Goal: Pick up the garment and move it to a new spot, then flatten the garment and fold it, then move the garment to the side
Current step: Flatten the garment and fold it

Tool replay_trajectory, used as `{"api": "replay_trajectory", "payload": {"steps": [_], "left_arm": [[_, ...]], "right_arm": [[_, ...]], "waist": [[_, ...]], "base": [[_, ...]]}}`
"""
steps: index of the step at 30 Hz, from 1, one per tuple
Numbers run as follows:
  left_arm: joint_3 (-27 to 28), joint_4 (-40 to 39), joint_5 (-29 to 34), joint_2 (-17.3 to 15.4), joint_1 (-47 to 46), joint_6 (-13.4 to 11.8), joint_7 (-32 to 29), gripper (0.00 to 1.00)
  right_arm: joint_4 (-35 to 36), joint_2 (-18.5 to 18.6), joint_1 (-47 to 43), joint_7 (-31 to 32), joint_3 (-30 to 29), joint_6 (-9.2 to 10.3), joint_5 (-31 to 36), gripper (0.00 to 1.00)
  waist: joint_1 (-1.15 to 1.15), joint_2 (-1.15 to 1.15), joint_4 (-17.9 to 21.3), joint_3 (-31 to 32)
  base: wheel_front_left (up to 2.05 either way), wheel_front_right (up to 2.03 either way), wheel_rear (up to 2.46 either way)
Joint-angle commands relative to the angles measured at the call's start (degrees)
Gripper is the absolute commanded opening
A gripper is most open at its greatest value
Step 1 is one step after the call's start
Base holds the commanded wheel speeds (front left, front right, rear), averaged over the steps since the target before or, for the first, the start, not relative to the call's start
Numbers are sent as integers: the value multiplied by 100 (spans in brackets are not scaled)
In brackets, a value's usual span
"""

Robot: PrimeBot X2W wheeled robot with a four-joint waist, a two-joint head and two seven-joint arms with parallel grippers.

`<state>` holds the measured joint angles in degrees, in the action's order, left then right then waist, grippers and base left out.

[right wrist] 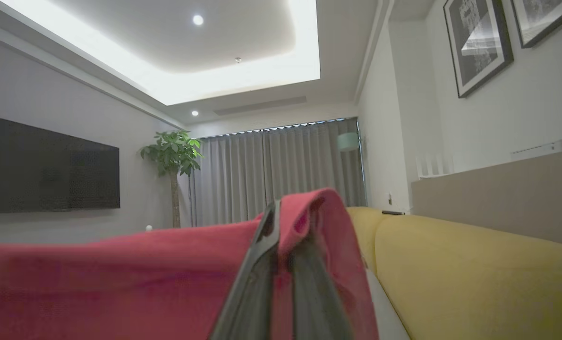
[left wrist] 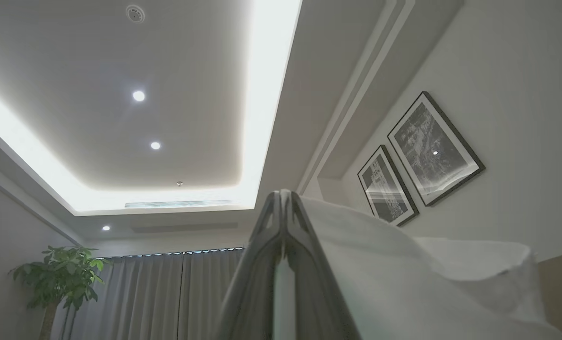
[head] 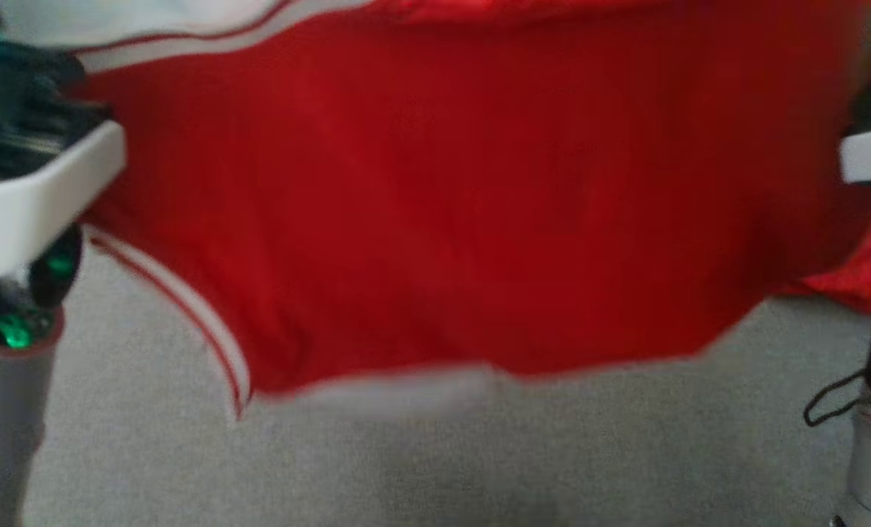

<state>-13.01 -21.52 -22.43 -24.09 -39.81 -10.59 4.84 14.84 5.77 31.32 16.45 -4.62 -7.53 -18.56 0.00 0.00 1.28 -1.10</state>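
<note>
One red garment (head: 435,197) with white trim hangs spread over the grey surface (head: 435,468). Its long axis runs side to side between two grippers, and its white-edged hem is lowest, pointing down at that surface. The left gripper (left wrist: 285,196) is clenched on a white part of the cloth and the right gripper (right wrist: 285,222) is clamped on a red fold, both raised above the grey surface. The cloth looks blurred from overhead. Beyond are two framed pictures (left wrist: 434,148) and one potted plant (left wrist: 59,276)
</note>
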Motion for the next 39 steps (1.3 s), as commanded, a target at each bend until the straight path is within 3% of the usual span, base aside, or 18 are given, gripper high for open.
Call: {"api": "replay_trajectory", "payload": {"steps": [1,5,9,16,18,19,25,30,35,39], "left_arm": [[277,-173,-46,-293,-423,15,-152,0],[272,105,-132,-476,-937,258,-350,0],[232,1186,-210,-579,-1712,621,-283,0],[-126,3711,192,-498,-3938,1176,233,0],[-161,4380,376,-491,-4581,1207,516,0],[-161,4380,376,-491,-4581,1207,516,0],[-200,5878,620,-254,-5779,1275,976,0],[-362,6232,700,-15,-5705,1547,1012,0],[-570,6525,518,217,-4648,1742,1014,0],[-1009,6824,335,184,-3823,1800,1015,0]], "right_arm": [[315,-98,72,210,47,4,36,0],[691,-159,225,583,-6,4,162,0],[119,-229,933,662,-48,4,54,0],[-2311,45,3330,-112,219,4,252,0],[-3080,120,4065,-657,235,4,429,0],[-3080,120,4065,-657,235,4,429,0],[-5099,117,5338,-2167,-57,4,1013,0],[-6192,188,5367,-2571,187,4,1054,0],[-7087,327,4793,-2589,636,4,1002,0],[-7618,457,4253,-2517,1183,4,1036,0]], "waist": [[0,0,-5,-165],[0,0,-23,-683],[0,0,29,-1345],[0,0,11,-2474],[0,0,14,-2656],[0,0,14,-2656],[0,0,-132,-2823],[0,0,-259,-2852],[0,0,-400,-2708],[0,0,-411,-2540]], "base": [[0,0,0],[0,0,0],[0,0,0],[0,0,0],[0,0,0],[0,0,0],[0,0,0],[0,0,0],[0,0,0],[0,0,0]]}}
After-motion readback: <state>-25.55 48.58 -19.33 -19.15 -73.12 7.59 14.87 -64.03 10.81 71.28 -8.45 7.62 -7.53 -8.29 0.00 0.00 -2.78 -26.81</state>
